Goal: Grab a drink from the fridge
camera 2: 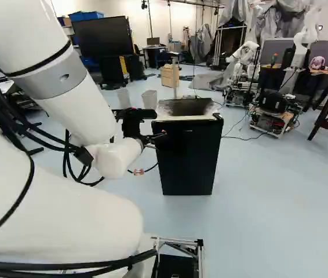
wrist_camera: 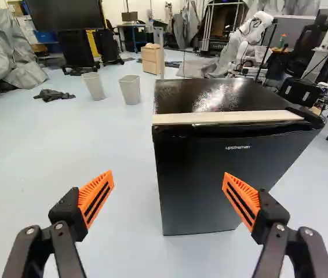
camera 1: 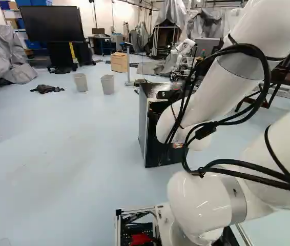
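Observation:
My gripper (camera 2: 161, 136) reaches toward the top left edge of the black fridge (camera 2: 188, 159) in the right base view. In the wrist view the gripper (wrist_camera: 168, 200) stands wide open, with nothing gripped between its orange pads. The small fridge (wrist_camera: 210, 174) is ahead of the fingers, its door shut and a pale strip along the top front edge. One finger is in front of the door, the other over floor beside the fridge. In the left base view my arm partly covers the fridge (camera 1: 144, 123). No drink is visible.
Two grey bins (wrist_camera: 130, 90) stand on the floor beyond the fridge. Farther back are a wooden cabinet (wrist_camera: 151, 59), a large black screen (wrist_camera: 64, 14) and covered equipment. Another robot (camera 2: 246, 53) stands behind the fridge, with a wheeled cart (camera 2: 274, 119) to its right in the right base view.

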Motion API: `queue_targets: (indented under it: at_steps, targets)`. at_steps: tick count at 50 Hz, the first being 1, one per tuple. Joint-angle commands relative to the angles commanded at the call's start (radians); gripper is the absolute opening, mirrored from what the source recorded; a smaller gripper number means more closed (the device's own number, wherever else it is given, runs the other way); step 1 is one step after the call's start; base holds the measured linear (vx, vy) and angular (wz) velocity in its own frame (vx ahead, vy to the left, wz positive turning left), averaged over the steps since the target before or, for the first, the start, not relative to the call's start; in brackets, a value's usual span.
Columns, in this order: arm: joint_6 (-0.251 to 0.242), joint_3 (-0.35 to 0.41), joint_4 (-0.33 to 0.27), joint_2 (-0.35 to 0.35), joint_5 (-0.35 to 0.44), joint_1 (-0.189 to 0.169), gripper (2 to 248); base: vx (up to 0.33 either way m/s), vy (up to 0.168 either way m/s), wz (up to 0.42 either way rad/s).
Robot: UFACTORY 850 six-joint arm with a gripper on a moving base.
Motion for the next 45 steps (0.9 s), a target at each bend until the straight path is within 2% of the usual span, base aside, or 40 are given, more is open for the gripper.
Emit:
queue_targets:
  at_steps: [33,45]
  targets:
    - [0.0,0.0,0.0,0.0,0.0,0.0,247,0.035,0.083,-0.008]
    - [0.0,0.0,0.0,0.0,0.0,0.0,247,0.003,0.018,0.001]
